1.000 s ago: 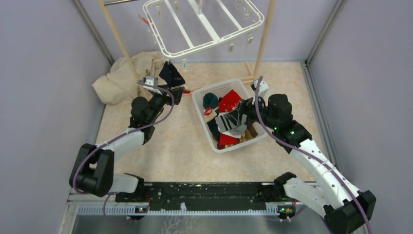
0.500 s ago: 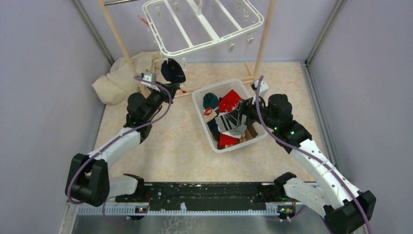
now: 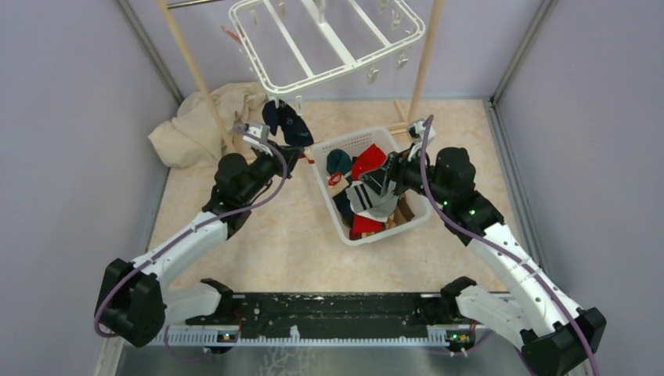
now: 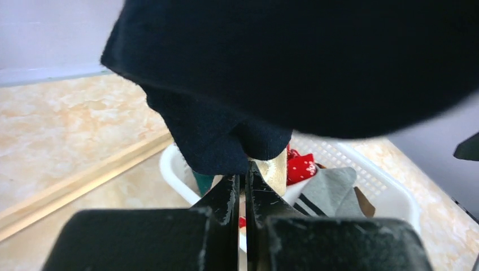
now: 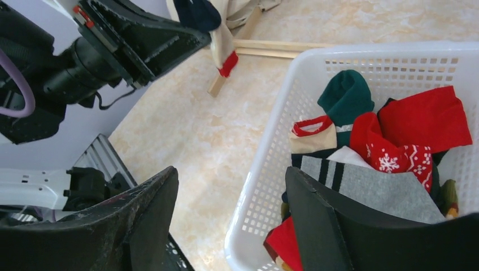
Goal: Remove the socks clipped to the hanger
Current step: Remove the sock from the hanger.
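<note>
- Both arms are bolted at the bottom edge of the overhead view, and each reaches up the frame across the desk (image 3: 266,227).
- The left arm rises from the lower left, bends at its elbow and stretches toward the upper middle. Its hand (image 3: 291,153) is tipped upward just below the hanger's near edge.
- In the left wrist view, the left hand (image 4: 244,180) is closed, its two fingers (image 4: 226,195) pressed together on the lower tip of a dark navy sock (image 4: 294,68). A bit of cream fabric shows at the pinch.
- In the overhead view the navy sock (image 3: 286,121) hangs from the front edge of the hanger and is drawn down toward that hand.
- The right arm climbs from the lower right and folds toward the centre. Its hand (image 3: 384,176) is over the right part of the white basket (image 3: 368,239).
- The right hand (image 5: 230,172) is open, its fingers (image 5: 152,214) spread with nothing between them.
- The basket (image 5: 361,51) holds loose socks: a grey striped one (image 5: 373,189), red ones (image 5: 423,118) and a teal one (image 5: 345,93).
- Farther up the frame, the white hanger (image 3: 329,47) hangs between two wooden poles (image 3: 427,55).
- A beige cloth (image 3: 196,125) lies heaped at the upper left.
</note>
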Motion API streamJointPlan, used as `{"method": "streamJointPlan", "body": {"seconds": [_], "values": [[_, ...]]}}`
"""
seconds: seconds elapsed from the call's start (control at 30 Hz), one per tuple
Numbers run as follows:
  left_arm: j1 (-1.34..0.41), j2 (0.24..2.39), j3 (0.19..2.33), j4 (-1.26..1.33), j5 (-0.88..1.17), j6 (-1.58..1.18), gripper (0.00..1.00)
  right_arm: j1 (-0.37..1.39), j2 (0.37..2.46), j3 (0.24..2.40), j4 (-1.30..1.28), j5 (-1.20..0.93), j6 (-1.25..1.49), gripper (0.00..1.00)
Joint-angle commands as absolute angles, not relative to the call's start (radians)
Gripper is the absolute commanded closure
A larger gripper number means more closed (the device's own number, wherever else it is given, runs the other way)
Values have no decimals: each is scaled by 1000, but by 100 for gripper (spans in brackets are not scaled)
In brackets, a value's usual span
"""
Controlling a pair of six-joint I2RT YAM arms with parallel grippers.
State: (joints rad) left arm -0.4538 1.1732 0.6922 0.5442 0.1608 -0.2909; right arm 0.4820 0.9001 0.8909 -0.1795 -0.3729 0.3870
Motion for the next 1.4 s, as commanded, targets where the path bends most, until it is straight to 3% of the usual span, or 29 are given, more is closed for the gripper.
{"method": "streamJointPlan", "body": {"seconds": [0.0,0.7,1.37], "values": [[-538,1140,741,480,38,-246,100,480,898,944,-90,-396,422,31],[-806,1355,980,318,-529,-9,99,480,890,1128,-258,-185,394,37],[-968,1520,1173,369,-652,195,96,480,894,1186,-306,-78,340,35]]}}
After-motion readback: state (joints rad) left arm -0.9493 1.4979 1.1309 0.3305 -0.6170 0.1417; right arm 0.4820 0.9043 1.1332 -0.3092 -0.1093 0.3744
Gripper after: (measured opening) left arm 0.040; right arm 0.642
